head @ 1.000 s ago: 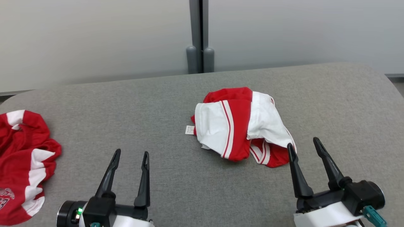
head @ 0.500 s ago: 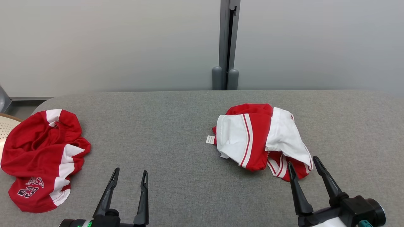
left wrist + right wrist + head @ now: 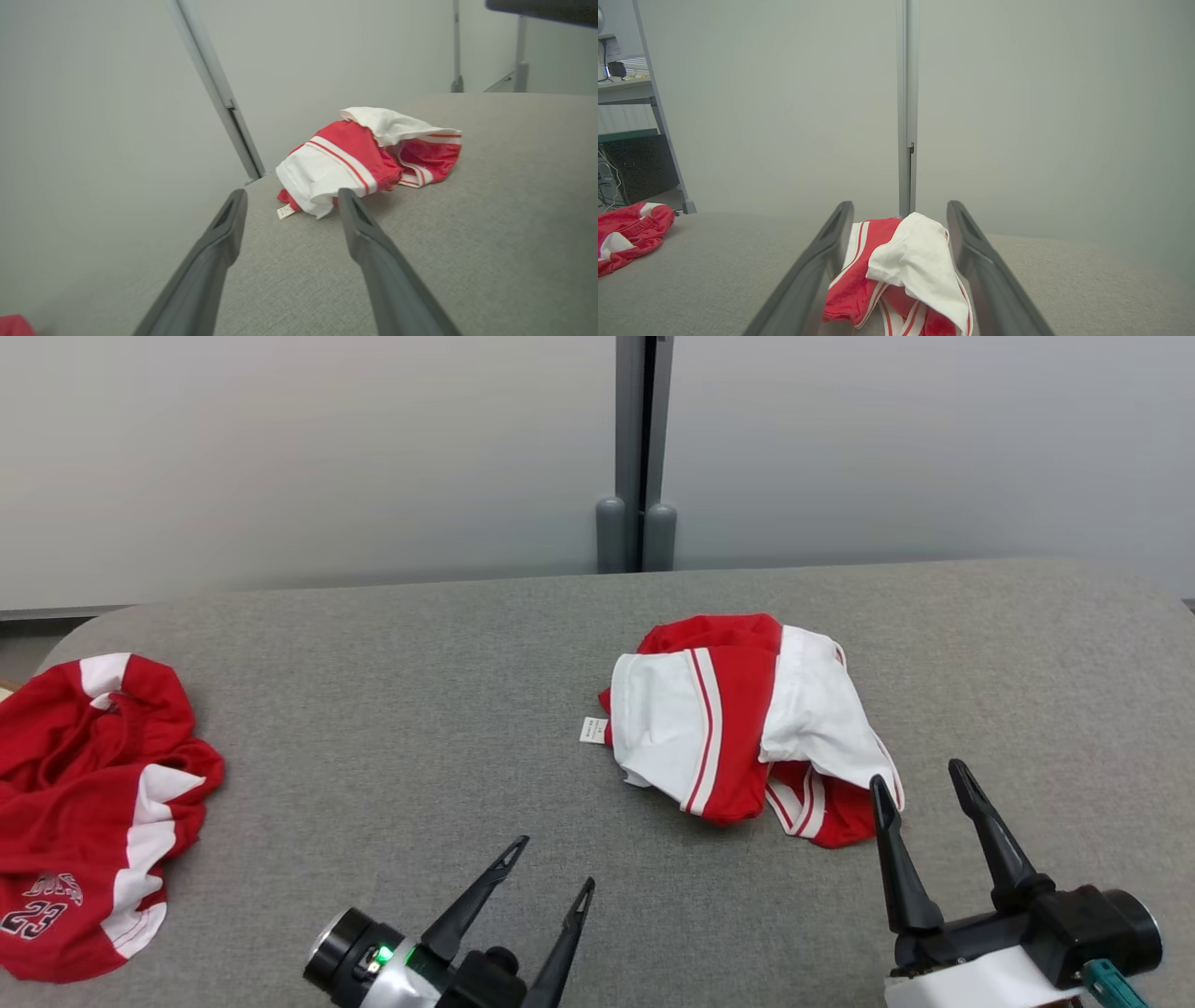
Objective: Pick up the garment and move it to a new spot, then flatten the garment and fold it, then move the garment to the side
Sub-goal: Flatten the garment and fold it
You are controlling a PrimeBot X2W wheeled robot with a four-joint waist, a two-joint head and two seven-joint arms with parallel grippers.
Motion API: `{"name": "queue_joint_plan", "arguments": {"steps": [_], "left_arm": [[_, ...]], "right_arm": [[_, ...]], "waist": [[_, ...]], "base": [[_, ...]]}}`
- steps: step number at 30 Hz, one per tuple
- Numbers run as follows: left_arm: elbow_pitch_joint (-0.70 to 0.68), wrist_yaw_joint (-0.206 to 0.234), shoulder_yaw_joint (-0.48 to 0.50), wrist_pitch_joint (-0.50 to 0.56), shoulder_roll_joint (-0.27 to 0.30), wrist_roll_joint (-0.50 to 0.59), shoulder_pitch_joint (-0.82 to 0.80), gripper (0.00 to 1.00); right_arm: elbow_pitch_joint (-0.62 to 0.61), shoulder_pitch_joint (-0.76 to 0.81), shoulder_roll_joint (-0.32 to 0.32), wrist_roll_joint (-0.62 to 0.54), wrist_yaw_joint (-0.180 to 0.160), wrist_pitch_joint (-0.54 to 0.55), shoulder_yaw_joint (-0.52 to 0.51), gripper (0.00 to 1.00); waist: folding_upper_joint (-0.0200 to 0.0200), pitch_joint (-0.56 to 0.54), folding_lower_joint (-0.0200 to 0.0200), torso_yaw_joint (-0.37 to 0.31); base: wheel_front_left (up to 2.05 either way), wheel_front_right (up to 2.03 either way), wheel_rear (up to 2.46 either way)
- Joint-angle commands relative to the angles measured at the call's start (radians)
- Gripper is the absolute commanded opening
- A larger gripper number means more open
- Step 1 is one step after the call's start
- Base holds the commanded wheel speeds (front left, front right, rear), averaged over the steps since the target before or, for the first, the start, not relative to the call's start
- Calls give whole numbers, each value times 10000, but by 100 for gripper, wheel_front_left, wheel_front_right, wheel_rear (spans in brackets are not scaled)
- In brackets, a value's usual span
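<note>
Two grippers stand wide open and empty in our head view: the left gripper (image 3: 556, 861) near the worktop's (image 3: 392, 709) front edge, the right gripper (image 3: 919, 774) just beside the crumpled red-and-white garment (image 3: 738, 719), right of centre. A red jersey (image 3: 84, 803) numbered 23 lies at the left edge. Our left wrist view shows the garment (image 3: 355, 154) ahead of the spread fingers. Our right wrist view frames the garment (image 3: 901, 261) between them.

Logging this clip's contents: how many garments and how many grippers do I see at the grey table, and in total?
Red-and-white garments: 2, middle garment and left garment
Grippers: 2, left gripper and right gripper
Total: 4
</note>
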Motion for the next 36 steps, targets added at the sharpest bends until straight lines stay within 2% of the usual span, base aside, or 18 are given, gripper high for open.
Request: {"name": "queue_joint_plan", "arguments": {"steps": [1, 5, 8, 10, 14, 21, 22, 24, 28, 32, 36], "left_arm": [[394, -160, -353, -2, 87, 150, -446, 100], [1555, -525, -1319, -3, 77, 479, -1845, 100], [2374, -627, -1896, -3, 71, 719, -2837, 100], [3091, -608, -2418, -2, 88, 961, -3814, 100], [3993, -410, -2973, -3, 85, 1075, -4624, 100], [4359, -132, -3404, -2, 163, 475, -5359, 100], [4372, -80, -3455, -3, 176, 425, -5445, 79], [4395, -28, -3557, -3, 195, 280, -5584, 0], [4225, 0, -3600, -2, 302, -155, -5724, 0], [3744, -342, -3334, -3, 71, -940, -5672, 0], [3169, -1032, -2837, -3, -259, -2172, -5734, 0]], "right_arm": [[-100, -191, -19, -39, -3, -10, -55, 100], [-306, -605, -22, -73, -3, -10, -173, 100], [-465, -867, -19, -28, -3, -10, -304, 100], [-501, -1092, -19, -19, -3, -10, -387, 100], [-517, -1307, -19, 20, -3, -10, -445, 100], [-555, -1647, -19, 239, -3, -10, -340, 100], [-550, -1655, -19, 272, -3, -10, -319, 100], [-532, -1658, -21, 280, -3, -10, -263, 100], [-539, -1661, -19, 561, -3, -10, -65, 100], [-511, -1552, -27, 778, -5, -10, -10, 100], [-458, -1443, -21, 930, -3, -10, 76, 100]], "waist": [[0, 327, 0, -364], [0, 1052, 0, -930], [0, 1675, 0, -1265], [0, 2151, 0, -1513], [0, 2542, 0, -1759], [0, 2908, 0, -2094], [0, 2919, 0, -2122], [0, 2912, 0, -2191], [0, 2759, 0, -2372], [0, 2536, 0, -2537], [0, 2169, 0, -2824]], "base": [[0, 0, 0], [0, 0, 0], [0, 0, 0], [0, 0, 0], [0, 0, 0], [0, 0, 0], [0, 0, 0], [0, 0, 0], [0, 0, 0], [0, 0, 0], [0, 0, 0]]}}
